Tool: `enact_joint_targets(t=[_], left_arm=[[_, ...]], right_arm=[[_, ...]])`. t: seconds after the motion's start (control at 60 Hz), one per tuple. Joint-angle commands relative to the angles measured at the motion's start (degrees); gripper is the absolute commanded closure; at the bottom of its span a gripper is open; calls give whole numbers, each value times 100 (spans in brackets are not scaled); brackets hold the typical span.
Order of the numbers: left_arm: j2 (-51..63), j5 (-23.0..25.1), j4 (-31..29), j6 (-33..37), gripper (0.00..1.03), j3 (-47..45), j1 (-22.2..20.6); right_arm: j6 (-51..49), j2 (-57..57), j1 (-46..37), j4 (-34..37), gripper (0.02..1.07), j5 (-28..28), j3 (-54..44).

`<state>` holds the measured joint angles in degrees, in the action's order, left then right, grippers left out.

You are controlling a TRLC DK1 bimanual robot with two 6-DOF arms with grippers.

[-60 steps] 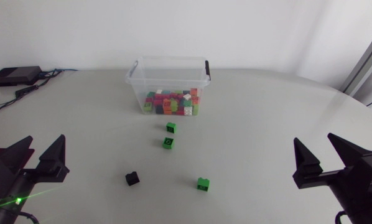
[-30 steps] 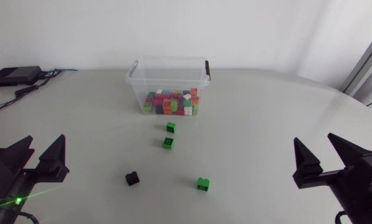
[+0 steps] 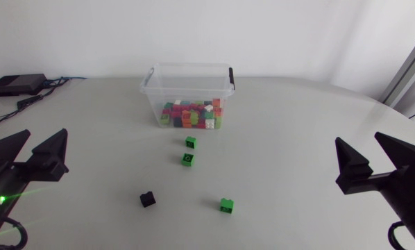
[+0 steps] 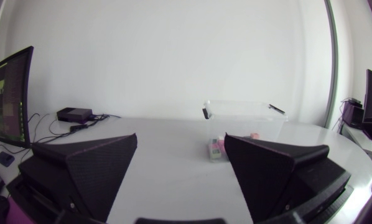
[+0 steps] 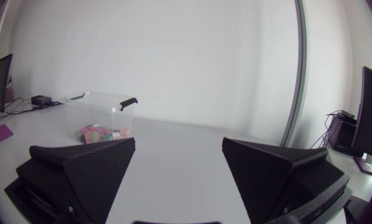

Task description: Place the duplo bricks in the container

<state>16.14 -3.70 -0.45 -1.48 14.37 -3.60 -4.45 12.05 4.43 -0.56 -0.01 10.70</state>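
A clear plastic container (image 3: 188,89) with black handles stands at the back middle of the table, filled with several coloured duplo bricks; it also shows ahead of each gripper (image 4: 245,118) (image 5: 99,118). Loose on the table lie three green bricks (image 3: 191,142) (image 3: 187,159) (image 3: 226,205) and a black brick (image 3: 147,199). My left gripper (image 3: 28,147) stands open at the left edge, far from the bricks, with nothing between its fingers. At the right edge my right gripper (image 3: 371,155) is open and empty too.
A black box (image 3: 17,84) with cables sits at the table's far left corner. Bare grey table surface (image 3: 298,139) stretches between the container and both grippers.
Both grippers have drawn back a little toward the view's side edges. The bricks and the container have not moved.
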Motion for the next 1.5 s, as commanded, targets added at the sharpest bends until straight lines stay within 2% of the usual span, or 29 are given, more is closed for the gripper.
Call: enact_joint_targets(t=[0.0, 0.167, 0.283, 0.433, 0.55, 0.7, 0.9, 1.067, 1.183, 1.4, 1.483], left_arm=[[636, 19, -122, 68, 6, 435, -177], [1638, 19, -386, -28, 8, 918, -563], [2376, 107, -526, -28, 9, 1164, -581], [3510, 265, -1080, 16, 9, 1745, -590], [3897, 476, -1317, 24, 9, 2035, -581], [4336, 520, -1766, 183, 9, 2439, -704], [5066, 520, -1959, 991, 9, 2808, -801], [6068, 511, -2935, 2072, 9, 3581, -827], [6454, 511, -3067, 2318, 9, 3722, -836], [6832, 537, -3866, 2899, 11, 3933, -1407], [6876, 573, -3981, 2995, 12, 3942, -1609]], right_arm=[[128, 535, 50, -138, 6, -16, 319], [128, 1273, 199, -146, 6, -16, 714], [128, 1730, 296, -50, 6, -16, 960], [146, 2293, 340, 117, 6, -34, 1242], [146, 2802, 357, 460, 7, -43, 1549], [137, 3365, 357, 829, 7, -148, 1883], [76, 4147, 322, 1480, 7, -403, 2402], [-21, 4551, 322, 1620, 7, -517, 2586], [-39, 4789, 296, 1708, 7, -808, 2709], [-698, 5202, 348, 2411, 7, -895, 3114], [-1023, 5386, 428, 2745, 7, -878, 3281]])
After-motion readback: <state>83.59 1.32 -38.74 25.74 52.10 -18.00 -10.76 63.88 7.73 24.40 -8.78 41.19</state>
